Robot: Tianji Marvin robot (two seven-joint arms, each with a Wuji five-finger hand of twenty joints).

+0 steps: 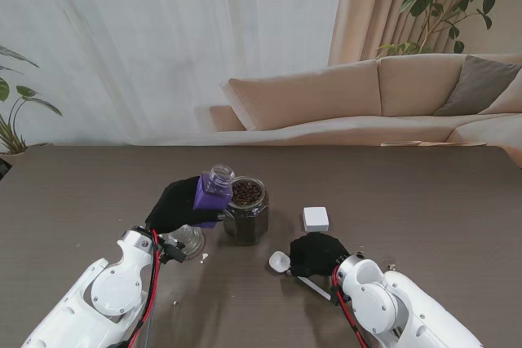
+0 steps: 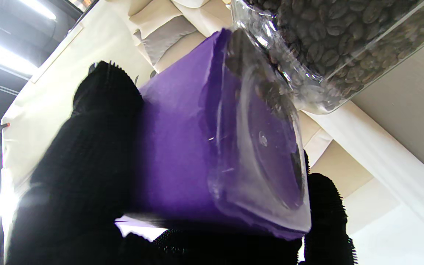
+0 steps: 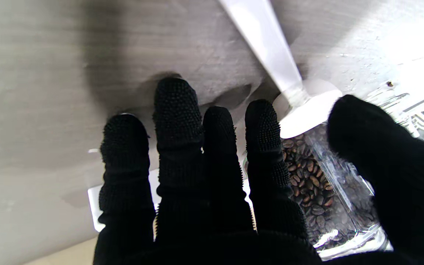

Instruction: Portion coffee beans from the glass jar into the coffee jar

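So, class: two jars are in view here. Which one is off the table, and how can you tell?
The purple-labelled jar: the left hand holds it tilted in the air. The glass jar of beans stands upright on the table, held by nothing.

Two jars (image 1: 245,210) (image 1: 212,191), one scoop (image 1: 280,262), one box (image 1: 316,218)

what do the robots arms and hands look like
Both arms are glossy white rounded shells with grey circular joint caps, the left arm and the right arm. Red and black cables run along each wrist. The left hand and right hand wear black knitted gloves with nubbly fingertips.
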